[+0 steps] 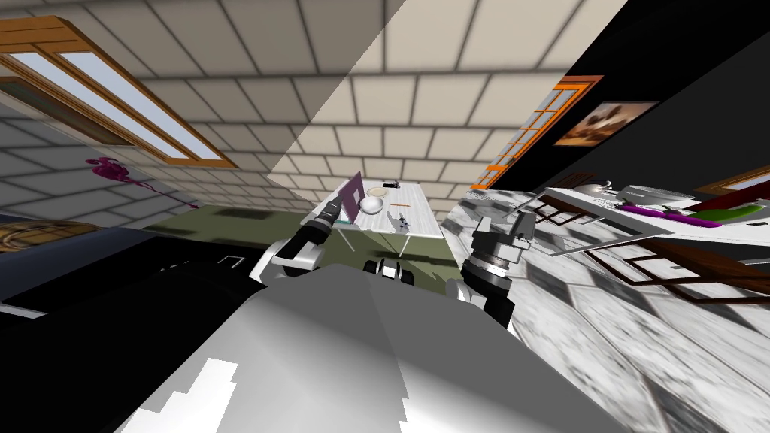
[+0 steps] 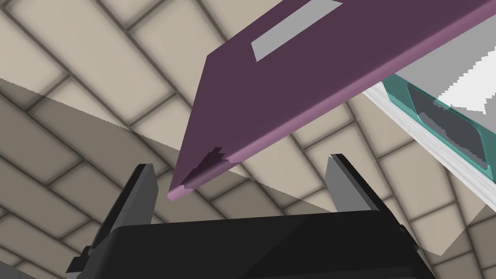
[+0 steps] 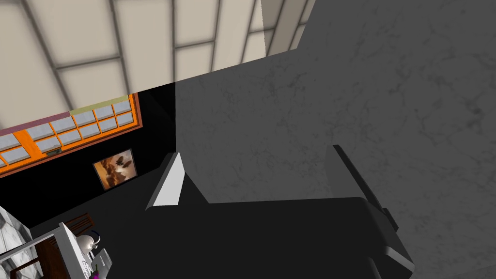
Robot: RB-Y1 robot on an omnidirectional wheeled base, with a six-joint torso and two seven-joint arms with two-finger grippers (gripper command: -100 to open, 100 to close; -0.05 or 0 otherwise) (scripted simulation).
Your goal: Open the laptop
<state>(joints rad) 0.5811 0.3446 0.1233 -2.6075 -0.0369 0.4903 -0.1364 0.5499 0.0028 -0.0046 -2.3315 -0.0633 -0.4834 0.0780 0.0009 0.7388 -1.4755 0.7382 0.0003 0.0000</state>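
The laptop's purple lid [image 2: 310, 72], with a grey rectangle on it, stands raised off its teal-edged base [image 2: 438, 123]. In the head view the lid [image 1: 351, 197] stands up at the white table's [image 1: 413, 222] near left corner. My left gripper [image 2: 242, 186] is open just under the lid's free corner. That corner lies between the fingers [image 2: 143, 193], close to one of them and not pinched. Seen from the head, the left gripper [image 1: 331, 213] reaches up to the lid's lower edge. My right gripper [image 1: 522, 224] is raised to the right of the table, open [image 3: 256, 177] and holding nothing.
A white bowl [image 1: 371, 204], a plate [image 1: 376, 192] and small items lie on the table beyond the laptop. A long counter [image 1: 601, 203] with dishes and purple and green things runs along the right. Tiled floor lies between the two.
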